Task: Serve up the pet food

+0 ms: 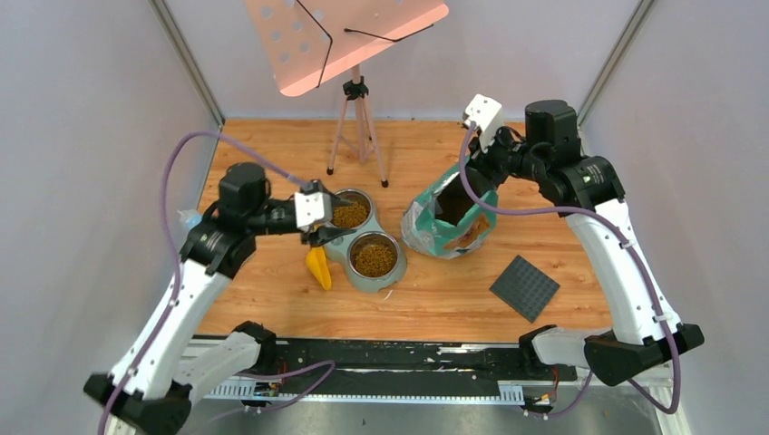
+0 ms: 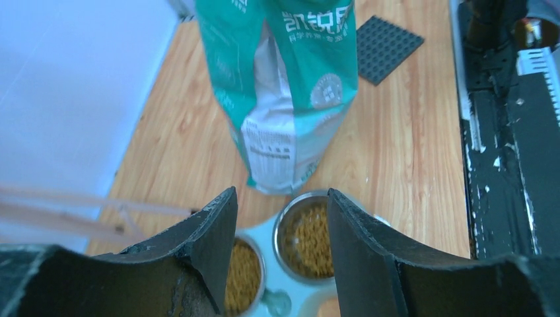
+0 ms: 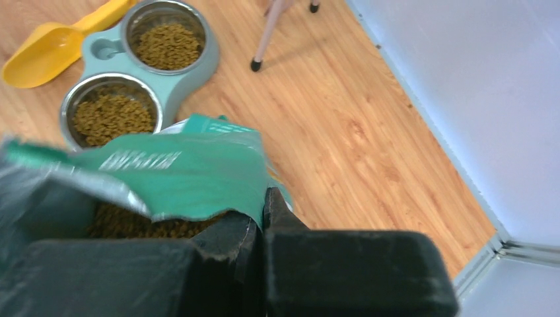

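The teal bag point(image 1: 449, 227) stands upright, mouth open, because the right claw point(image 3: 263, 211) pinches its rim. The twin-bowl feeder point(image 3: 201, 66) sits just below the wide, empty left claw point(image 2: 280, 198). The yellow scoop point(image 3: 46, 53) lies on the counter point(image 1: 435, 299) beside that claw. Pet food point(image 2: 310, 238) fills both bowls, so serving looks finished.
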You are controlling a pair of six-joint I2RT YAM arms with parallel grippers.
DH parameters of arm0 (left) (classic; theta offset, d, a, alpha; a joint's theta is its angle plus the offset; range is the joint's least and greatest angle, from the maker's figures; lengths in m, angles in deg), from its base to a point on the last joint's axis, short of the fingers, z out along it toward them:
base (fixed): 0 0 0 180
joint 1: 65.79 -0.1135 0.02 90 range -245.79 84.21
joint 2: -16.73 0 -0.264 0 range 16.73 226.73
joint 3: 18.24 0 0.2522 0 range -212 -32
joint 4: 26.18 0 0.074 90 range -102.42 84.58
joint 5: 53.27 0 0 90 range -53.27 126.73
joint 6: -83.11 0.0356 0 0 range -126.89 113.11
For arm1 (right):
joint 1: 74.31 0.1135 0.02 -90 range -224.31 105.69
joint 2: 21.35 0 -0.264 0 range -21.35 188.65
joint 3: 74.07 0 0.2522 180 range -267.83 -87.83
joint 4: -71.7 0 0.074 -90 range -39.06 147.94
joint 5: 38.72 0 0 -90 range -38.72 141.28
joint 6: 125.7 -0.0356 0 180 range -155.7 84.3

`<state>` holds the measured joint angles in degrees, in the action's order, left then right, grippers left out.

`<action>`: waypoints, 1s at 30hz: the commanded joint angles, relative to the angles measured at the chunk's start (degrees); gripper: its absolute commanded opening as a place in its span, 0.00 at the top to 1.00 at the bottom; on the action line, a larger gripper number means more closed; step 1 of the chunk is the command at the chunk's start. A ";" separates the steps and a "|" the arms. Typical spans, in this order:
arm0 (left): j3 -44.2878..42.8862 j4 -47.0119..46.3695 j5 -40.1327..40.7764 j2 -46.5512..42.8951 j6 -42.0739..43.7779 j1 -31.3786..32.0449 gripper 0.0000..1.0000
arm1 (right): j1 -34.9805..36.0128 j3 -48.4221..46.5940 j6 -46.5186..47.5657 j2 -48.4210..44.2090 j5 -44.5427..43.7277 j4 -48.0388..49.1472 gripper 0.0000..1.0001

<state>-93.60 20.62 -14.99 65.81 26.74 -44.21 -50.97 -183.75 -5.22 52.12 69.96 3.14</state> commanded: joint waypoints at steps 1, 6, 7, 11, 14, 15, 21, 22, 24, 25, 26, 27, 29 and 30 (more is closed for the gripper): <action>-7.97 -6.68 -0.36 10.38 1.18 7.59 0.40 | -4.91 -1.60 4.15 -1.61 4.93 12.21 1.00; -15.28 -11.32 -2.30 20.40 -4.39 14.19 0.39 | -5.31 -1.49 3.78 0.24 5.76 13.51 1.00; -15.32 -13.17 -1.66 21.04 -7.80 15.88 0.39 | -5.26 -1.42 3.19 0.50 5.31 13.99 1.00; -13.34 -23.43 8.22 23.20 -15.13 22.24 0.39 | -5.23 -0.33 1.92 0.93 3.95 15.74 1.00; -11.88 -29.77 13.87 24.12 -18.41 25.95 0.40 | -5.27 0.64 1.25 0.81 3.66 17.22 1.00; -11.96 -30.13 17.34 24.39 -19.28 26.57 0.41 | -5.23 0.79 1.15 0.87 3.54 17.53 1.00; -11.83 -34.32 27.42 26.86 -23.10 28.30 0.45 | -5.25 1.57 0.62 1.72 3.56 19.03 1.00; -11.98 -34.70 27.62 27.81 -23.00 28.31 0.46 | -5.30 1.52 0.36 2.04 3.52 19.18 1.00; -12.41 -35.33 27.51 29.00 -22.61 28.33 0.47 | -5.28 1.26 -0.25 2.73 3.37 19.82 1.00; -12.89 -35.41 26.55 29.42 -22.17 28.34 0.47 | -5.31 0.93 -0.64 3.06 3.20 20.09 1.00; -13.13 -35.41 25.96 30.27 -22.19 28.34 0.48 | -5.28 0.76 -0.90 3.48 2.94 20.29 1.00; -13.61 -35.45 25.20 31.07 -22.57 28.34 0.48 | -5.24 0.54 -1.03 3.92 2.79 20.41 1.00; -14.44 -35.37 24.16 32.56 -23.62 28.27 0.48 | -5.29 0.22 -1.14 4.52 2.69 20.71 1.00; -14.98 -35.36 24.05 33.09 -24.29 28.32 0.49 | -5.23 0.14 -1.15 4.75 2.69 20.97 1.00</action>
<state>-105.56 -11.86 9.79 97.06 5.26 -15.99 -55.91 -181.41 -5.42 56.23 72.89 15.27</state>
